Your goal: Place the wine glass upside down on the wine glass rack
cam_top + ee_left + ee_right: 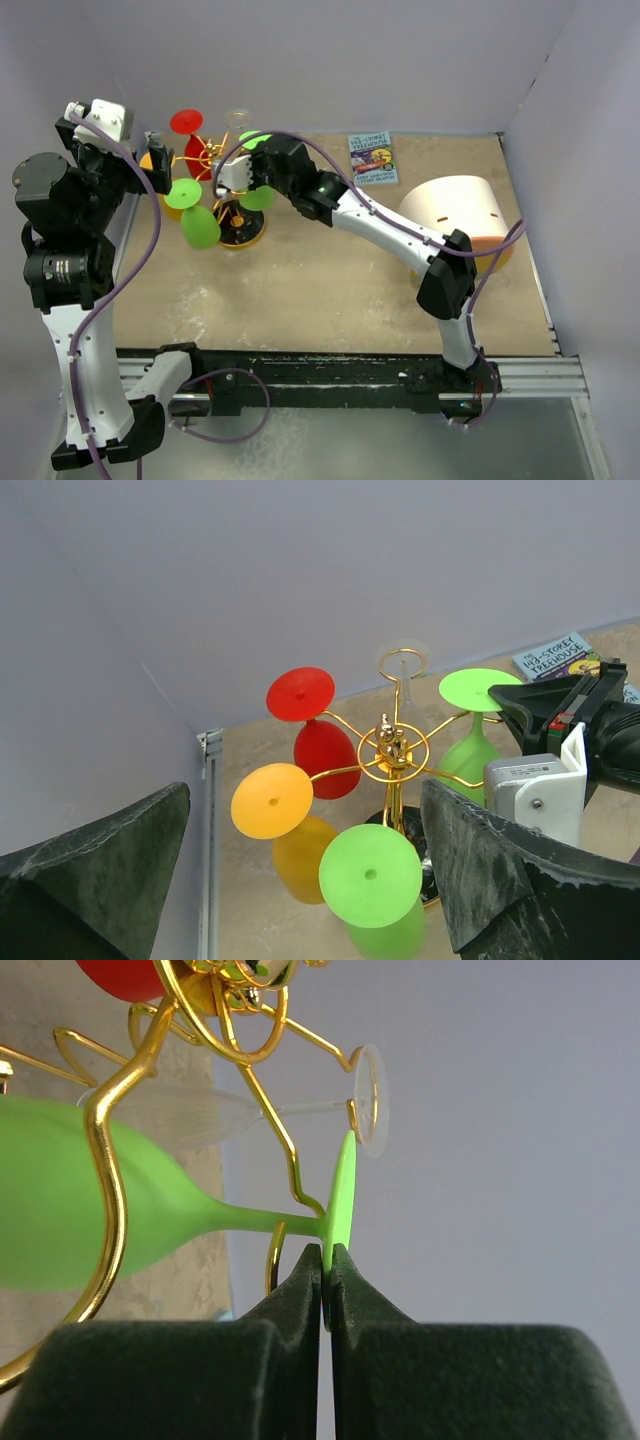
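**A:** What is the overhead camera showing?

**B:** The rack (205,157) is standing at the far left of the tabletop (330,290), and the right arm is reaching across to it. The right jaws are pinching the upturned foot of the green wine glass (252,139). Its bowl is hanging below, on the rack's right side. A book (372,158) is lying at the far edge and a white tub (450,205) is sitting on the right, both well apart from the rack. The left arm is rearing up just left of the rack.

**A:** And the left wrist camera?

**B:** It is looking down on the rack from above. The left jaws are standing wide apart with nothing between them. A red glass (300,693), an orange glass (271,800), a second green glass (370,875) and a clear glass (402,660) are hanging foot-up on the other arms of the rack.

**A:** What is the right wrist camera giving you?

**B:** The right jaws are pressing together on the rim of the green foot. The stem is lying against a curled gold loop, with the clear glass hanging just beside it. I cannot tell whether the loop is carrying the glass's weight.
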You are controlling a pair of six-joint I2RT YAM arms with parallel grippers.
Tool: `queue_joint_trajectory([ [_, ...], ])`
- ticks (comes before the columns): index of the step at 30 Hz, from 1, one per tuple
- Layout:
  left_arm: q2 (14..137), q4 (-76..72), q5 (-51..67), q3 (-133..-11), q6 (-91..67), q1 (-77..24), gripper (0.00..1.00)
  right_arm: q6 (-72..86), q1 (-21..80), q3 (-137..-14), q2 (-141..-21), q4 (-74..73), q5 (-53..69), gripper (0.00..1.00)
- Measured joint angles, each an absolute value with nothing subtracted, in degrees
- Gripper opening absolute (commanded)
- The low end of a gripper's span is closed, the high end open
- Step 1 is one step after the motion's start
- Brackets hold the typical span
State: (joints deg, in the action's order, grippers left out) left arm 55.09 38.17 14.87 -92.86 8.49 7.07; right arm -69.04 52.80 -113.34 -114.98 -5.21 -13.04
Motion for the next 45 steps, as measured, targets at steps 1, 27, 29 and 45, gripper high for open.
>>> queue_joint_trajectory([
  [1,55.09,38.15,14.87,-92.86,8.51,7.07,0.99,-69.04,52.80,-113.19,-114.96,-5.21,-13.06,0.00],
  [27,54.13,37.39,15.14,-92.09,8.54,7.07,0.99,-69.01,51.62,-110.50,-111.28,-5.21,-13.80,0.04],
  [29,54.13,37.39,15.25,-92.07,8.54,7.07,0.99,-68.99,51.42,-109.84,-111.28,-5.26,-13.91,0.04],
  [45,53.80,37.36,15.66,-91.85,8.56,7.07,0.99,-68.93,50.98,-108.29,-111.28,-4.49,-14.50,0.11],
])
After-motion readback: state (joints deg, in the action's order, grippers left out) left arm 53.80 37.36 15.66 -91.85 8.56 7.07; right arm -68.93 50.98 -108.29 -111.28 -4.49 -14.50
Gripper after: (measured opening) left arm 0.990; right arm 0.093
